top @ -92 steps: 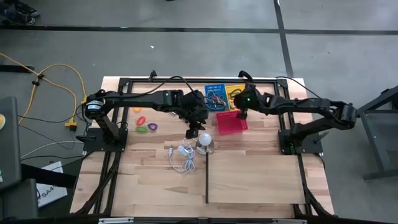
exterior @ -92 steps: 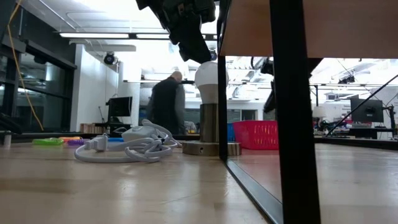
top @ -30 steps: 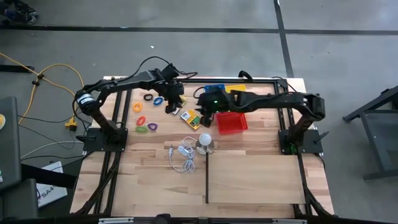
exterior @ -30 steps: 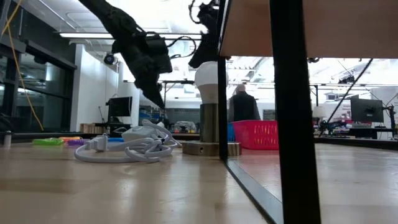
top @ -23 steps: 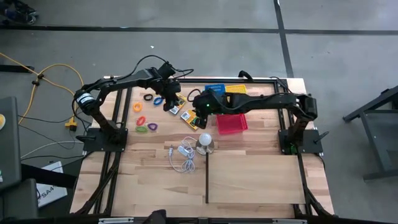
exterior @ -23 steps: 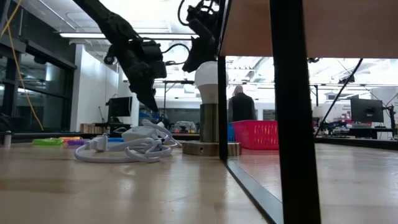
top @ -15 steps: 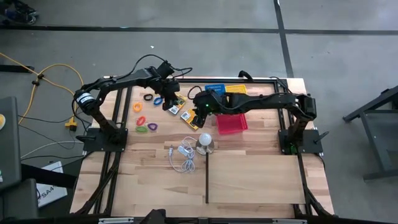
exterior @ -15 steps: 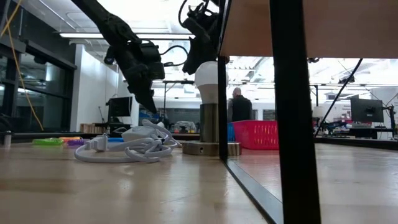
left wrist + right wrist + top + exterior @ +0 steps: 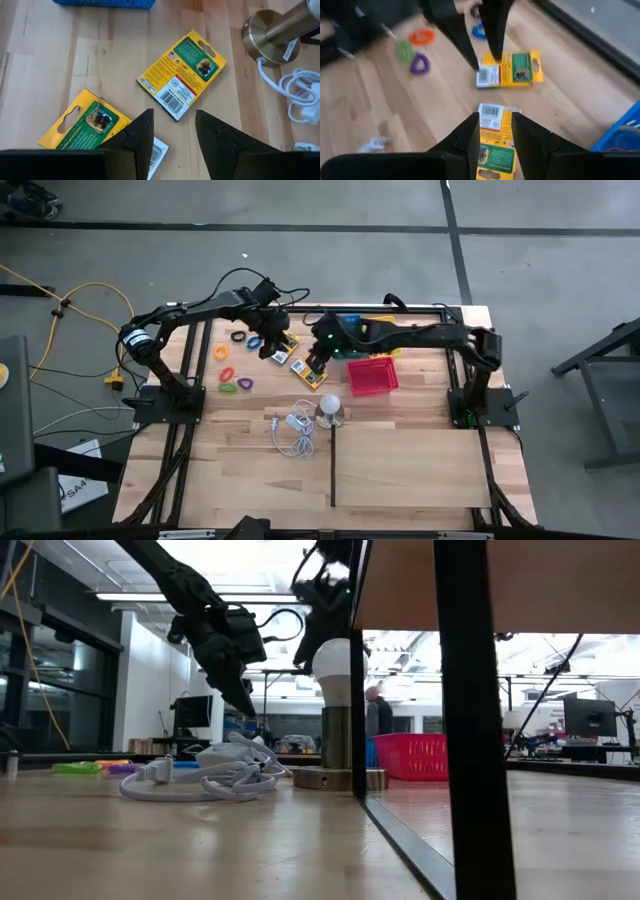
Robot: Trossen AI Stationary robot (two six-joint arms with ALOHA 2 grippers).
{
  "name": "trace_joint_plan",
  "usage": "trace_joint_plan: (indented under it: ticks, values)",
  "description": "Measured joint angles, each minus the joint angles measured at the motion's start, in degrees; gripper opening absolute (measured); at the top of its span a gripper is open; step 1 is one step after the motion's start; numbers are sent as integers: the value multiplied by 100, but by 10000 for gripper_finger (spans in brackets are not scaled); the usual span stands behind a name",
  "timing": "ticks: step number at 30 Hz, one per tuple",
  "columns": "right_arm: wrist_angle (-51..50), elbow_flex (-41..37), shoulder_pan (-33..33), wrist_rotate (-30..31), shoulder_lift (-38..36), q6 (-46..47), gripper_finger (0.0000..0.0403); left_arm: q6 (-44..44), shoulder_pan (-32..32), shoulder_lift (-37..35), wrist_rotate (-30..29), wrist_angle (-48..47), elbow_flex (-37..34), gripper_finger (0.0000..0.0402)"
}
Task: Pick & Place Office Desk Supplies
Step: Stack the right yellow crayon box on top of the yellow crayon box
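Note:
Two yellow-and-green packets lie flat on the wooden table. My left gripper (image 9: 276, 348) hovers open above the farther packet (image 9: 92, 125), which shows beside one finger. My right gripper (image 9: 496, 131) is open too, its fingers standing on either side of the nearer packet (image 9: 495, 142) and above it, not touching. That nearer packet (image 9: 181, 75) also shows ahead in the left wrist view. Several coloured rings, among them orange (image 9: 222, 352), green (image 9: 228, 388) and purple (image 9: 245, 384), lie flat toward the table's left.
A red basket (image 9: 372, 377), a blue one (image 9: 345, 325) and a yellow one (image 9: 380, 324) stand at the far middle. A white bulb on a brass base (image 9: 330, 406) and a coiled white cord (image 9: 295, 430) sit just nearer than the packets. A raised board (image 9: 410, 465) covers the near right.
My right gripper has gone toward the table's left, risen a little and rolled about its own axis, ending over the nearer packet. Both packets lie where they were.

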Motion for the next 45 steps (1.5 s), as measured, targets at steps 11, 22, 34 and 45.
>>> trace_joint_plan:
  ticks: [11, 22, 34, 45]
  values:
    - [-1618, 1869, 224, -113, 1634, -105, 100, 258, 76, 0, -32, -351, 0, 140]
    - [-2495, 2131, 484, 26, 1862, 367, 94, 334, 192, 0, -4, -414, 0, 140]
    - [-2622, 2114, 376, -401, 2271, 357, 36, 385, 190, 0, 15, -398, 0, 140]
    - [-2446, 2127, 348, -268, 2308, 357, 2, 386, 190, 0, 19, -355, 0, 140]
